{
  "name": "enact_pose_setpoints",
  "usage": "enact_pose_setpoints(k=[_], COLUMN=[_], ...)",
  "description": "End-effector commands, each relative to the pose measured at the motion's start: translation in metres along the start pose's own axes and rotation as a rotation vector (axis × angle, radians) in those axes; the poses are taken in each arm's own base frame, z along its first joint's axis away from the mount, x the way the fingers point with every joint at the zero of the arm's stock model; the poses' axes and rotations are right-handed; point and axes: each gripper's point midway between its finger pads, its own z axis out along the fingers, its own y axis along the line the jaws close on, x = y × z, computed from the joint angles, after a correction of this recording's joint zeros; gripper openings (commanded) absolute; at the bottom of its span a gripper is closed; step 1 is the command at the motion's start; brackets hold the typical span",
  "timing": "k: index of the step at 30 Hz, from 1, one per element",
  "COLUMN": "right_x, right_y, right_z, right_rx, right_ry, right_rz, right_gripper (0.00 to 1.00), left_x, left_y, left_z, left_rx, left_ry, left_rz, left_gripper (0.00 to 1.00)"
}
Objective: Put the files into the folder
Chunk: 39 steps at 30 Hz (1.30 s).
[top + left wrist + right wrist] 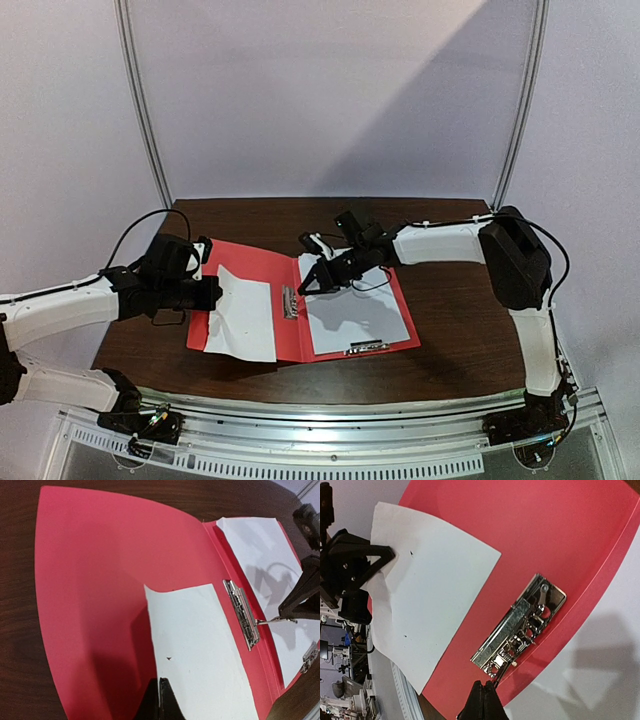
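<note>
The red folder [232, 258] lies open on the dark table. The small white sheet [245, 318] rests on its left half, curling up at the left edge, where my left gripper [212, 292] is shut on it. In the left wrist view the closed fingertips [160, 682] pinch that sheet's [200, 650] near edge. The large sheet [360, 315] lies flat on the right half. My right gripper [305, 287] is shut on the thin wire lever of the metal clip [520, 625] at the fold, tips [484, 686] meeting on the wire.
A second small metal clip [366, 348] sits at the folder's near right edge, over the large sheet. The table's front edge [300, 385] and the metal rail lie just below the folder. Flat white walls close in the back.
</note>
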Motion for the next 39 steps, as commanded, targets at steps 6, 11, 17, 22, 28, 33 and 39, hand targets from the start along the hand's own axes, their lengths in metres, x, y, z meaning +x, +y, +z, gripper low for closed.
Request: enact_pose_setpoints(k=[6, 11, 17, 22, 28, 33, 39], right_x=[0.031, 0.043, 0.065, 0.08, 0.092, 0.091, 0.089], right_y=[0.018, 0.025, 0.029, 0.026, 0.02, 0.02, 0.019], right_z=[-0.005, -0.003, 0.007, 0.013, 0.02, 0.02, 0.019], right_rx=[-0.022, -0.039, -0.029, -0.006, 0.033, 0.042, 0.055], right_ry=[0.062, 0.076, 0.102, 0.115, 0.134, 0.129, 0.125], right_rz=[-0.035, -0.034, -0.035, -0.028, -0.032, -0.039, -0.046], right_gripper=[0.0, 0.0, 0.0, 0.0, 0.0, 0.0, 0.0], left_x=[0.003, 0.005, 0.008, 0.006, -0.005, 0.001, -0.004], left_y=[0.008, 0.009, 0.01, 0.008, -0.006, -0.007, -0.022], left_z=[0.005, 0.007, 0.014, 0.019, 0.019, 0.024, 0.026], left_rx=[-0.029, -0.032, -0.043, -0.04, 0.028, 0.038, 0.126], left_ry=[0.012, 0.017, 0.03, 0.033, 0.01, 0.025, -0.012], left_rz=[-0.003, 0.001, 0.01, 0.013, 0.012, 0.02, 0.012], left_gripper=[0.0, 0.0, 0.0, 0.0, 0.0, 0.0, 0.0])
